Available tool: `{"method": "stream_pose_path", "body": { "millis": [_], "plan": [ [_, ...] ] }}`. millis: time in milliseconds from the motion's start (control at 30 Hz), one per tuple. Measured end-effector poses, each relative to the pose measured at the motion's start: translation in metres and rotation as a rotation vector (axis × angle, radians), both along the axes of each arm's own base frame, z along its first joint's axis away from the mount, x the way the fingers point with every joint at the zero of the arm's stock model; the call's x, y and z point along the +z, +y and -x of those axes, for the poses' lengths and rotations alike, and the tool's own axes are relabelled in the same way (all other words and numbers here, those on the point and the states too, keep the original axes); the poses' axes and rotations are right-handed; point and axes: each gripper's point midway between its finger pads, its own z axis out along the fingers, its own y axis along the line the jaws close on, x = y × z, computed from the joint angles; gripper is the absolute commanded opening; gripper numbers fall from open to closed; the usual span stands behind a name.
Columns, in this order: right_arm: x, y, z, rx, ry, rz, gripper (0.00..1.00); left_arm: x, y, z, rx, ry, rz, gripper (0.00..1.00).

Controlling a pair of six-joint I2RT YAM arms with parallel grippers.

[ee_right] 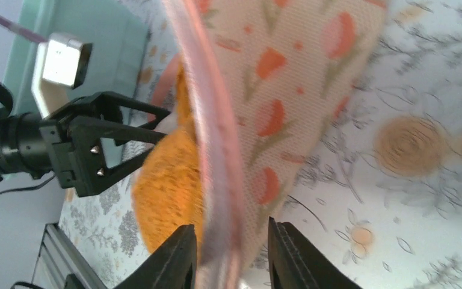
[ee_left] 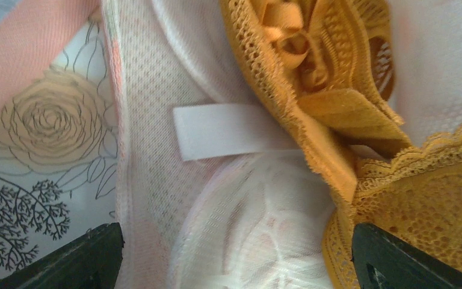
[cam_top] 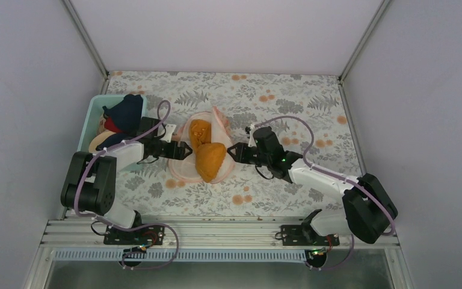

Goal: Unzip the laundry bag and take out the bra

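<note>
bag (cam_top: pixel 219 123) open mid-table | bra (cam_top: pixel 209 159) inside | left gripper (cam_top: pixel 184 150) spread, bag's left edge | right gripper (cam_top: pixel 231 152) releasing right rim

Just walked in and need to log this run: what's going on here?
The laundry bag lies open with the mustard bra exposed inside. The right claw is letting go of the bag's rim, while the left claw hangs open at the opposite edge, over the bra. The bra isn't out yet.
</note>
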Motion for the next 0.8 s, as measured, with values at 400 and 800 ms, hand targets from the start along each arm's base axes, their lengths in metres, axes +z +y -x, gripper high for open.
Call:
{"method": "stream_pose_path", "body": {
  "millis": [400,800],
  "plan": [
    [-0.062,-0.057,0.011,-0.134,0.136,0.058,0.4,-0.006,0.007,-0.003,0.024,0.003,-0.04,0.96],
    [-0.057,-0.117,0.033,-0.36,0.132,0.008,0.59,-0.008,0.01,-0.004,0.036,0.0,-0.063,0.97]
  ]
}}
